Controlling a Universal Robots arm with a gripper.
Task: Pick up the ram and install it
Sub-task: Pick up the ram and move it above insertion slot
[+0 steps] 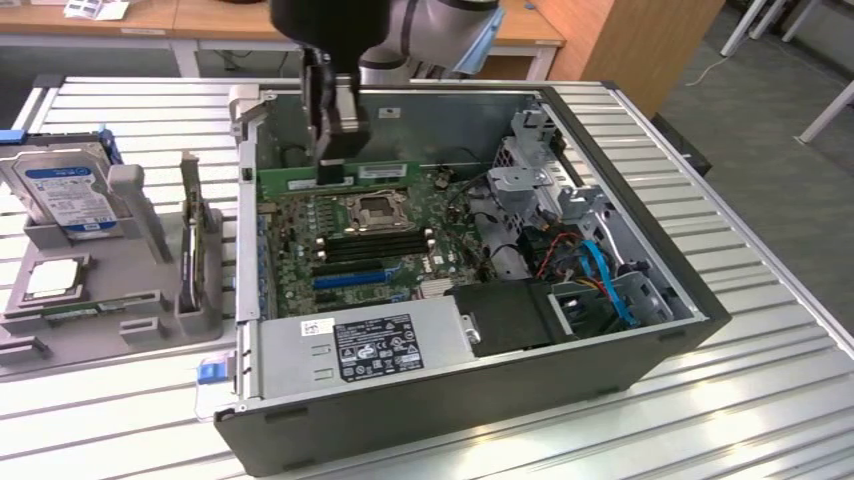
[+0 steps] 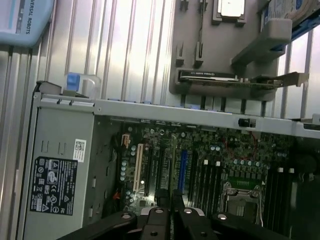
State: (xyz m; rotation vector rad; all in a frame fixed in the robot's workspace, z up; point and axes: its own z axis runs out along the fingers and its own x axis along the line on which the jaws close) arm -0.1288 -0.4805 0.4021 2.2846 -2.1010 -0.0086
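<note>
The ram, a long green stick with a white label, hangs level and on edge inside the open computer case. My gripper comes down from above and is shut on the ram near its middle. The stick hovers over the back part of the motherboard, just behind the CPU socket. The black memory slots lie in front of that socket. In the wrist view my gripper's dark fingers point down at the motherboard, with the memory slots beside the socket.
A grey fixture tray at the exterior view's left holds a blue-labelled hard drive, an upright expansion card and a CPU chip. The power supply fills the case front; drive cages and cables crowd the right.
</note>
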